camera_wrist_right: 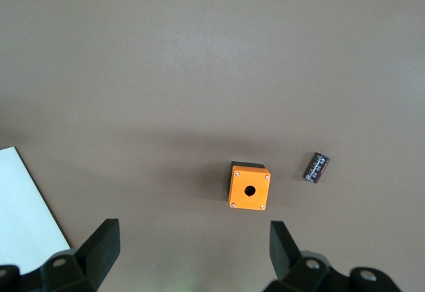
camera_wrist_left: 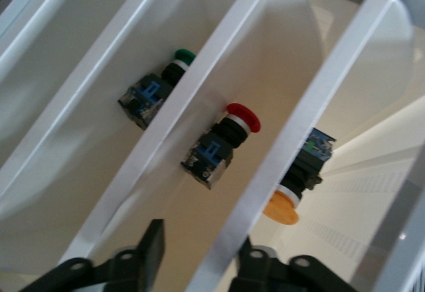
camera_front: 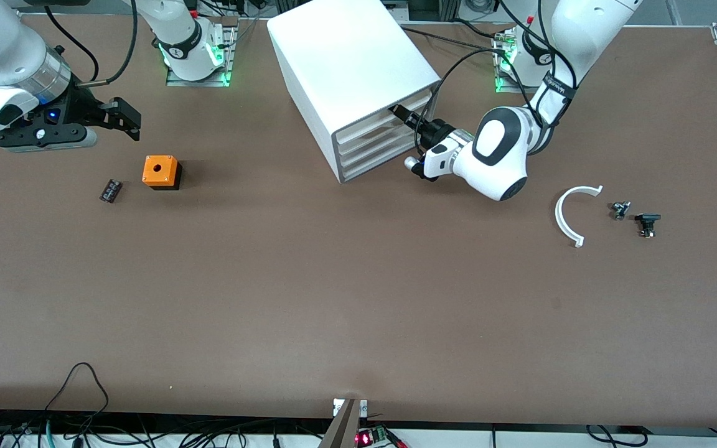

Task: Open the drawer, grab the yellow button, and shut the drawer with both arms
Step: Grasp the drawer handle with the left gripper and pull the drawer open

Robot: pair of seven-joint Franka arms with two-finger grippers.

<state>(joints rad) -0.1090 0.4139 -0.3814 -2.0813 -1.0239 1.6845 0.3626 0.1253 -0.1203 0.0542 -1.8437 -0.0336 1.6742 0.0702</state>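
The white cabinet (camera_front: 352, 74) stands on the brown surface (camera_front: 346, 298) near the arms' bases, with its front turned toward the left arm's end. The left end effector (camera_front: 403, 114) is right at the front of the drawer (camera_front: 383, 121), the uppermost tray, which sits flush with the three lower trays. In the left wrist view this end effector (camera_wrist_left: 199, 239) is around a white tray rim (camera_wrist_left: 265, 99), but I cannot tell if it is clamped on it. The button (camera_wrist_left: 295, 186) with the orange-yellow cap lies inside a tray just beside that rim. A red-capped button (camera_wrist_left: 222, 143) and a green-capped button (camera_wrist_left: 156, 86) lie in the neighbouring trays. The right end effector (camera_front: 128, 118) hangs with its jaws wide apart over the right arm's end of the surface, holding nothing. Near it an orange cube with a hole (camera_front: 160, 171) rests on the surface, and a small black component (camera_front: 111, 190) lies beside the cube. Toward the left arm's end lie a white half ring (camera_front: 573, 214) and two small black parts (camera_front: 620, 209) (camera_front: 647, 224). Green lights glow at both bases, and cables (camera_front: 78, 398) run along the edge nearest to the front camera.
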